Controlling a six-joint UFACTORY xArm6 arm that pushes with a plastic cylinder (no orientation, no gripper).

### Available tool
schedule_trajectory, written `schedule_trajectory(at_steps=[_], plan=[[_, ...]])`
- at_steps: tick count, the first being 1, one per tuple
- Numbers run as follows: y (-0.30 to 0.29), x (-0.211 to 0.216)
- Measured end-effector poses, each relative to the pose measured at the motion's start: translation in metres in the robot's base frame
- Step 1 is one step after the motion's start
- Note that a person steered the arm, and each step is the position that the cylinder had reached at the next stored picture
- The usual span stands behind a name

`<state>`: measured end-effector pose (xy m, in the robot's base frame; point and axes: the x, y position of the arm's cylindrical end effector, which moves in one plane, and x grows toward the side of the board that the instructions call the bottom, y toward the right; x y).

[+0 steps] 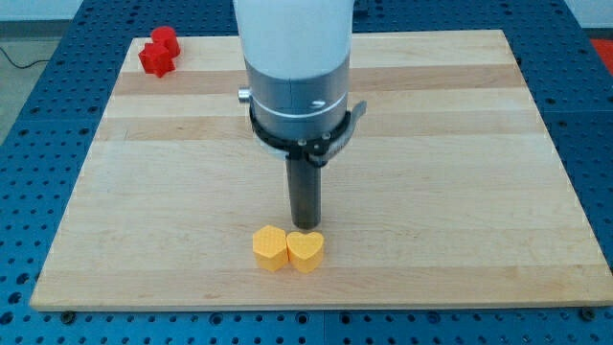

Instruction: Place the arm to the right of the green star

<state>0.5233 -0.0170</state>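
No green star shows in the camera view; the arm's white body may hide part of the board behind it. My tip [306,228] is at the lower middle of the wooden board [460,192], just above a yellow heart block [306,250]. A yellow hexagon block [270,247] touches the heart on its left side. The dark rod rises from the tip into the grey and white arm body [295,67].
Two red blocks [158,51] lie together at the board's top left corner. The board rests on a blue perforated table [38,96] that shows all around it.
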Motion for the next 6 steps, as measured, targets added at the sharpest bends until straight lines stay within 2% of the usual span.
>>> schedule_trajectory(at_steps=[2,4,5,6], plan=[[0.036,-0.057],[0.036,-0.059],[0.071,-0.083],[0.086,-0.141]])
